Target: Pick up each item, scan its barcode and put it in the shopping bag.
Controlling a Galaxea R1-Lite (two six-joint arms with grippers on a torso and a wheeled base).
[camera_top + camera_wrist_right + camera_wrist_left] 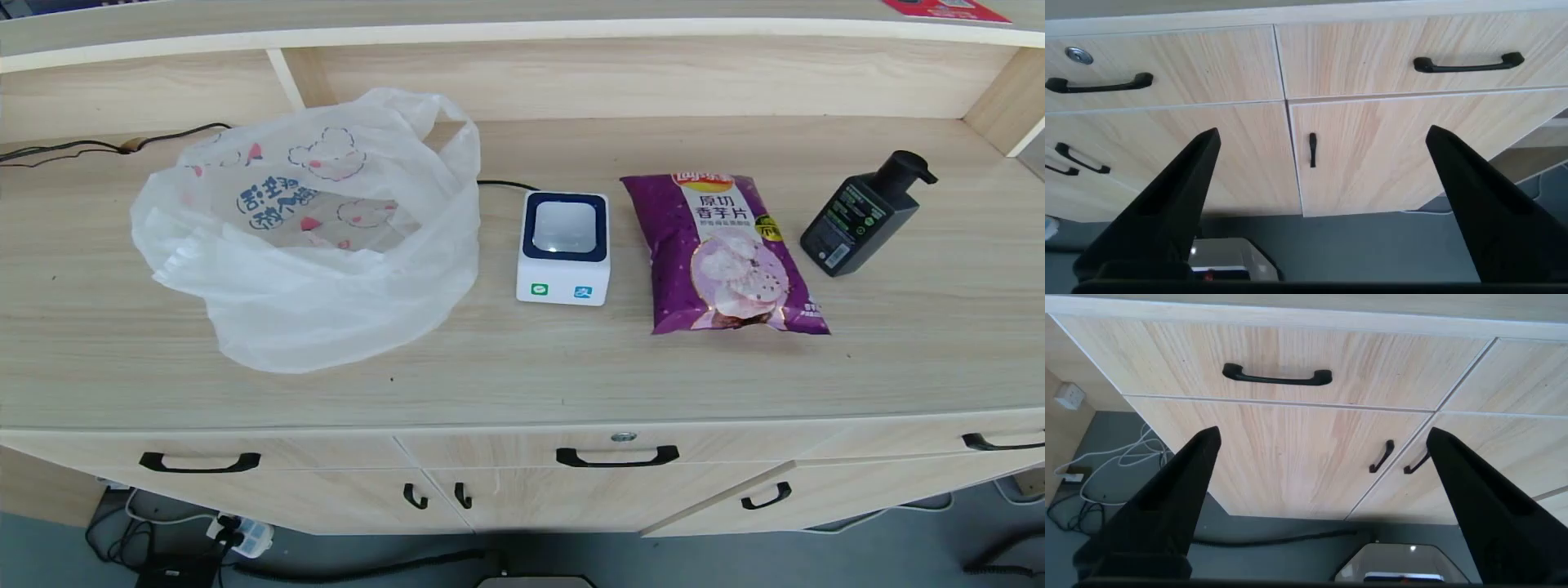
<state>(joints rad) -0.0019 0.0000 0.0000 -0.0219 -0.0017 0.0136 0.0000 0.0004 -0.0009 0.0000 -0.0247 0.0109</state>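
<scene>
While your left gripper (1323,437) and right gripper (1323,135) hang with fingers wide before the drawers (1167,61), mind that the purple crisp bag (727,253), flat on the worktop (522,367) just right of the scanner (564,247), may skid or crumple when pinched, and the slumped shopping bag (310,237) could fold shut.

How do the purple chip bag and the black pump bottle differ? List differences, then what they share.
The chip bag is purple; the pump bottle is black. The chip bag is a flat pouch lying face up; the pump bottle is rigid, with a pump head. The chip bag covers more counter than the pump bottle and lies nearer the scanner. Both rest outside the shopping bag.
</scene>
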